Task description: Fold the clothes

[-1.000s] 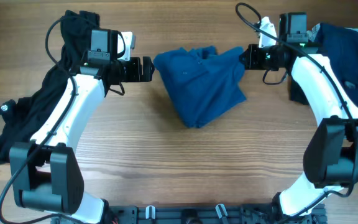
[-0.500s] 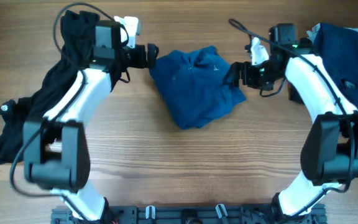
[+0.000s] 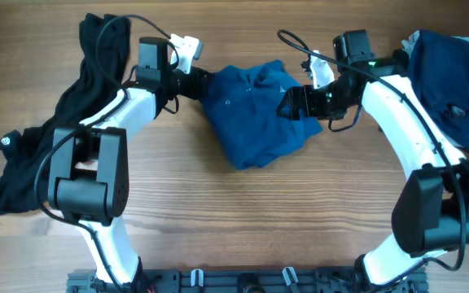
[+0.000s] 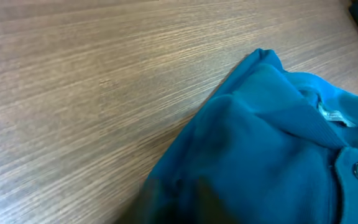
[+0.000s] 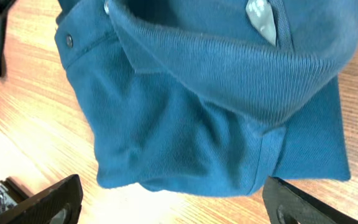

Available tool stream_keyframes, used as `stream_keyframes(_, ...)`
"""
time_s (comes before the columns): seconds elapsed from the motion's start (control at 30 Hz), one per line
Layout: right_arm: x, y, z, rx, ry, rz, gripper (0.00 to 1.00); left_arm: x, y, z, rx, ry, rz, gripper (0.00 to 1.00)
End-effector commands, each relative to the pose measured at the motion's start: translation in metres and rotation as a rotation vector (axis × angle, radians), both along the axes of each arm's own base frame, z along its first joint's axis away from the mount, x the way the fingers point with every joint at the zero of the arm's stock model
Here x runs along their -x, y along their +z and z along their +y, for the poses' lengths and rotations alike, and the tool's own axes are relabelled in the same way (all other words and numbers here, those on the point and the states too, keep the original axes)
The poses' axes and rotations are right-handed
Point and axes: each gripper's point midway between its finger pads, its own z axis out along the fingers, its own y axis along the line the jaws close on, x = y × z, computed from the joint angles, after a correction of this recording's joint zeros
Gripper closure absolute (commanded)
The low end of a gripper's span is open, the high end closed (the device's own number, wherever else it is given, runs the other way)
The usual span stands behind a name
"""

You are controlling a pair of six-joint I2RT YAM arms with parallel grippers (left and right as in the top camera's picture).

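A blue polo shirt (image 3: 255,114) lies bunched and partly folded at the table's far middle. My left gripper (image 3: 201,84) is at its upper left edge. In the left wrist view the dark fingers stand close together at the bottom, and my left gripper (image 4: 182,204) is shut on the blue shirt (image 4: 278,137). My right gripper (image 3: 290,104) hangs over the shirt's right side. In the right wrist view my right gripper (image 5: 173,190) is open, its fingertips (image 5: 55,199) spread wide with nothing held. The collar and folded edge of the shirt (image 5: 216,93) lie just beyond them.
A heap of black clothes (image 3: 47,146) runs along the left side. Dark navy clothes (image 3: 454,73) are piled at the far right. The wooden table (image 3: 243,220) shows bare in front of the shirt.
My left gripper moved right to the shirt's edge and closed there. My right gripper opened, let go of the shirt and moved left over it.
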Motion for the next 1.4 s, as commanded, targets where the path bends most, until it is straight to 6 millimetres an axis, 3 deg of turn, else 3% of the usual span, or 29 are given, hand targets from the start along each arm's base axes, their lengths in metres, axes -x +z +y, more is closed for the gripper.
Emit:
stream_keyframes(0.0, 0.007, 0.009, 0.002, -0.018, 0.021, -0.006, 0.16, 0.000, 0.009, -0.012, 0.013, -0.044, -0.034, 0.96)
stream_keyframes(0.2, 0.022, 0.010, -0.014, 0.113, -0.170, 0.087, 0.28, -0.002, 0.012, -0.014, 0.018, -0.044, -0.054, 0.96)
stream_keyframes(0.3, 0.027, -0.006, 0.004, 0.150, -0.218, 0.098, 0.33, -0.002, 0.012, -0.014, 0.018, -0.044, -0.054, 0.96)
stream_keyframes(0.43, 0.038, -0.044, 0.040, 0.115, -0.272, 0.102, 0.50, -0.002, 0.012, -0.014, 0.018, -0.044, -0.054, 0.96)
stream_keyframes(0.53, 0.043, -0.063, 0.049, 0.112, -0.317, 0.093, 0.52, -0.003, 0.012, -0.012, 0.015, -0.030, -0.049, 0.96)
stream_keyframes(0.7, 0.037, -0.073, 0.049, 0.098, -0.337, 0.042, 0.58, -0.006, 0.010, -0.009, 0.010, 0.004, -0.038, 0.96)
stream_keyframes(0.77, 0.035, -0.074, 0.047, 0.106, -0.341, 0.034, 0.68, -0.007, 0.009, -0.007, 0.015, 0.029, -0.025, 0.96)
stream_keyframes(0.83, 0.038, -0.076, 0.045, 0.118, -0.344, 0.047, 0.96, -0.007, 0.009, -0.007, 0.015, 0.030, -0.025, 0.96)
stream_keyframes(1.17, 0.064, -0.088, 0.005, 0.272, -0.386, 0.153, 0.96, -0.008, 0.009, -0.006, 0.009, 0.036, -0.027, 0.96)
stream_keyframes(1.33, 0.067, -0.089, 0.002, 0.293, -0.360, 0.151, 0.96, -0.010, 0.008, -0.002, -0.009, 0.055, -0.031, 0.96)
stream_keyframes(1.37, 0.067, -0.088, 0.002, 0.294, -0.349, 0.145, 0.91, -0.011, 0.007, 0.000, -0.019, 0.067, -0.032, 0.96)
